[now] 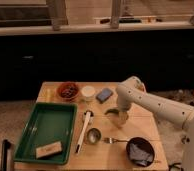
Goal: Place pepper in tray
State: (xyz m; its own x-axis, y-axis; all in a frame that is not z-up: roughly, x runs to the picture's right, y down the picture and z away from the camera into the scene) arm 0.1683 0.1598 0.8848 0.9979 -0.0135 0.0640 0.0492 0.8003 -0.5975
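Hanging low over the wooden table (49, 92), the gripper (121, 116) sits right of centre, touching or just beside the dark green pepper (111, 112). Whether it is spread or pressed together cannot be told. The pepper lies on the tabletop, outside the green tray (45, 122), which holds 1 tan block (49, 149). Between pepper and tray lie a white tool (83, 131) and a metal cup (93, 135). A black bowl (140, 148) stands near the front right corner.
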